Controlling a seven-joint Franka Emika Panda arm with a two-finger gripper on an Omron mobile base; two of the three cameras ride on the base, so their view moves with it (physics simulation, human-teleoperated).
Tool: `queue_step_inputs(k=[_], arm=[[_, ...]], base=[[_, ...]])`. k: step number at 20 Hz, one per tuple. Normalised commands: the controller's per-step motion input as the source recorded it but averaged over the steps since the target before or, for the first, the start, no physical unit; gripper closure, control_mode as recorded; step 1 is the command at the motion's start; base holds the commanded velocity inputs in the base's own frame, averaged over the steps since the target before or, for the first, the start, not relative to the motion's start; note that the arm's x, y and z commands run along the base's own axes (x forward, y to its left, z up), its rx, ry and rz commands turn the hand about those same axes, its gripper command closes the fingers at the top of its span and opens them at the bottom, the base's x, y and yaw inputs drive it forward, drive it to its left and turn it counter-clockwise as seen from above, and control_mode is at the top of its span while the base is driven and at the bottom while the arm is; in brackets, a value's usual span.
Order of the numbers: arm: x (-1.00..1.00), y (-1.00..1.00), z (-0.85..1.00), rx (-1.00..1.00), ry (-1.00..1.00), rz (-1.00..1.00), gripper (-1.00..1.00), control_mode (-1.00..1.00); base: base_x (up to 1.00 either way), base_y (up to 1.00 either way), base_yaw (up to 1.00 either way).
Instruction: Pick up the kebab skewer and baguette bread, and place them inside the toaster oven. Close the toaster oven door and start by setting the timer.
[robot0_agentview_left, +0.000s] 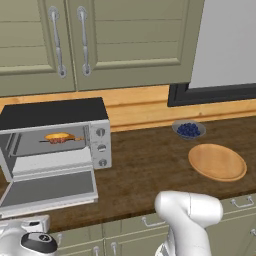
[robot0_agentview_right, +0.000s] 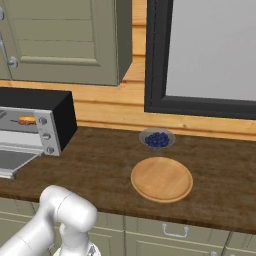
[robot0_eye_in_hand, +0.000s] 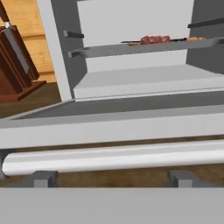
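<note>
The toaster oven (robot0_agentview_left: 55, 137) stands at the counter's left with its door (robot0_agentview_left: 50, 189) dropped flat open. On its rack lie the golden baguette bread (robot0_agentview_left: 57, 135) and, just in front of it, the kebab skewer (robot0_agentview_left: 61, 141). In the hand view the skewer (robot0_eye_in_hand: 153, 39) rests on the rack, far behind the door's bar handle (robot0_eye_in_hand: 113, 157). My gripper (robot0_eye_in_hand: 113, 179) is open and empty, its fingertips (robot0_eye_in_hand: 43, 178) wide apart, low and close in front of that handle. Three knobs (robot0_agentview_left: 101, 148) sit on the oven's right panel.
A bowl of blueberries (robot0_agentview_left: 188, 130) and a round wooden plate (robot0_agentview_left: 217, 162) sit on the dark wooden counter (robot0_agentview_left: 145, 165) to the right of the oven. A knife block (robot0_eye_in_hand: 15, 61) stands left of the oven. Cabinets hang above.
</note>
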Motion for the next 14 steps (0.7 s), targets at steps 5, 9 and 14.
queue_step_inputs(k=[5,9,14], arm=[[0.33,-0.01,0.32,0.00,-0.02,0.00,-1.00,-1.00],[0.33,-0.05,0.36,0.00,-0.02,0.00,-1.00,-1.00],[0.32,-0.06,0.33,0.00,0.00,0.00,-1.00,-1.00]], base=[[0.00,0.00,0.00],[0.00,0.00,0.00],[0.00,0.00,0.00]])
